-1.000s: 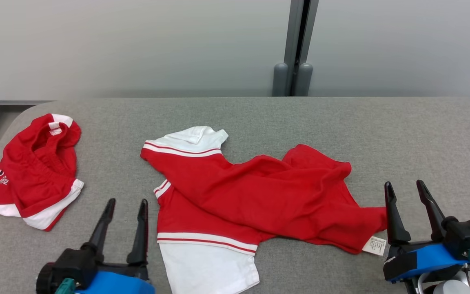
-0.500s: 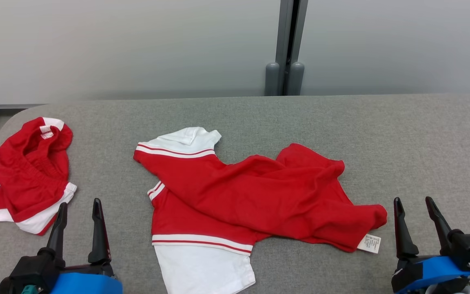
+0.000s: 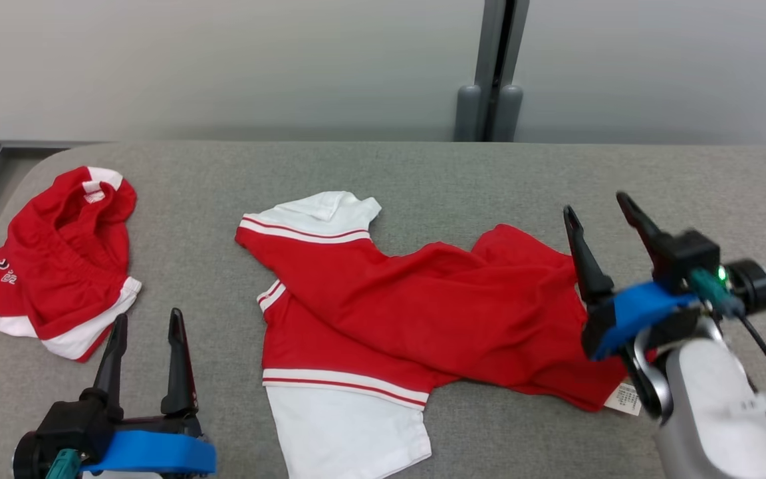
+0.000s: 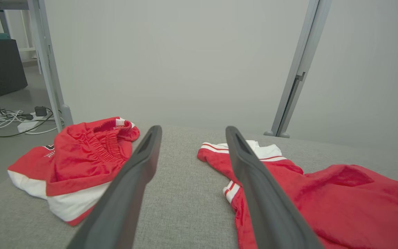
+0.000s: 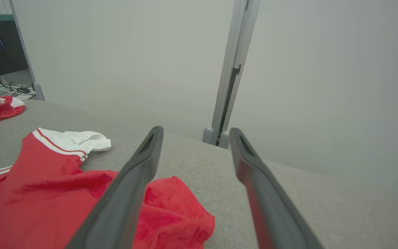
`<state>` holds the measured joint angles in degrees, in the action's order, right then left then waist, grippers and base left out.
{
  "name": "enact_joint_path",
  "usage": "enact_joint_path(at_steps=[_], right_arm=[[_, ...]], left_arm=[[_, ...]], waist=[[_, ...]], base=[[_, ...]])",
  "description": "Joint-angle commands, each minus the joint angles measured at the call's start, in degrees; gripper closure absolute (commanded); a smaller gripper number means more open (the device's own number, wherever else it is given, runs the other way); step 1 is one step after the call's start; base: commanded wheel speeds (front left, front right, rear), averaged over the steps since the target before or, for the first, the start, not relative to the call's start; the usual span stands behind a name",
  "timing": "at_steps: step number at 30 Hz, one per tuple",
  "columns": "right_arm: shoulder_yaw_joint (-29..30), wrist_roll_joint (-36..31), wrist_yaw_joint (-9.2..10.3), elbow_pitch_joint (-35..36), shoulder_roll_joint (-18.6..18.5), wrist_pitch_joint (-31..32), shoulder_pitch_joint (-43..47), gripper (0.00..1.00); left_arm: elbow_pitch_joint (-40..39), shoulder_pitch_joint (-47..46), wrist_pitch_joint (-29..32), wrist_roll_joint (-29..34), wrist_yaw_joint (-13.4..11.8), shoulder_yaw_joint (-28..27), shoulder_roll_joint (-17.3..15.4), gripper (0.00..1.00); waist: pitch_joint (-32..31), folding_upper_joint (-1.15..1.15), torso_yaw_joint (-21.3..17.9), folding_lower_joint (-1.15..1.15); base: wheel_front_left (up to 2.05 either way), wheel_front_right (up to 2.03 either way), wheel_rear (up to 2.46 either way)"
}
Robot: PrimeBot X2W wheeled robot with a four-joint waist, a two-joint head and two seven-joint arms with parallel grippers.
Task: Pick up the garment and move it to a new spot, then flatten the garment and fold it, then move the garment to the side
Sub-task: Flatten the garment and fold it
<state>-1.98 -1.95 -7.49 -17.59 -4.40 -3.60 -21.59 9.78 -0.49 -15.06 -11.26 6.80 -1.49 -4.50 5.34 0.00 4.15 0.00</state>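
1. Garment (image 3: 416, 313): a red shirt lying mid-table on the grey cloth-covered table (image 3: 423, 166), unfolded and rumpled.
2. Its body is twisted and runs in loose folds from left to right; the right end is bunched.
3. The far sleeve (image 3: 320, 209) and near sleeve (image 3: 346, 429) are white, each joined by red-and-white striped bands.
4. A white care label (image 3: 624, 398) shows at the near right hem.
5. Right gripper (image 3: 596, 205): above the garment's right end, jaws spread, nothing between them; contact with the cloth cannot be told.
6. Left gripper (image 3: 147, 316): near left, over bare table between the garment and the red shorts (image 3: 57, 266), jaws spread, empty.
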Motion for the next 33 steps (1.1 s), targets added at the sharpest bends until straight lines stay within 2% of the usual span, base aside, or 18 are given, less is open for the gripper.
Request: enact_joint_path(at_steps=[1, 7, 15, 26, 33], right_arm=[[-0.93, -0.33, -0.01, -1.03, -0.84, 1.20, -1.96, 0.00], [-5.04, 0.03, -0.01, -7.56, -3.93, 6.52, -11.33, 0.00], [-7.56, 0.68, -0.01, -20.09, -7.23, 10.03, -18.50, 0.00], [-7.69, -0.53, -0.01, -38.15, -8.34, 11.40, -23.17, 0.00], [-7.57, -2.02, -0.01, -44.09, -8.83, 10.04, -25.84, 0.00]], left_arm=[[-0.19, -1.21, -0.16, 0.33, 0.22, 0.03, 0.27, 0.00], [-0.22, -2.50, -0.16, 0.42, 0.44, 1.03, 0.88, 0.00], [0.12, -4.71, -0.16, -0.39, 0.70, 2.72, 1.50, 0.00], [0.39, -6.57, -0.16, -2.23, 0.75, 5.71, 1.63, 0.00], [0.76, -7.21, -0.16, -2.77, 0.55, 6.72, 1.64, 0.00]], waist=[[0.69, 0.00, 0.81, 0.00], [2.86, 0.00, 3.64, 0.00], [6.36, 0.00, 7.97, 0.00], [8.66, 0.00, 11.54, 0.00], [9.26, 0.00, 12.12, 0.00]], base=[[0.00, 0.00, 0.00], [0.00, 0.00, 0.00], [0.00, 0.00, 0.00], [0.00, 0.00, 0.00], [0.00, 0.00, 0.00]])
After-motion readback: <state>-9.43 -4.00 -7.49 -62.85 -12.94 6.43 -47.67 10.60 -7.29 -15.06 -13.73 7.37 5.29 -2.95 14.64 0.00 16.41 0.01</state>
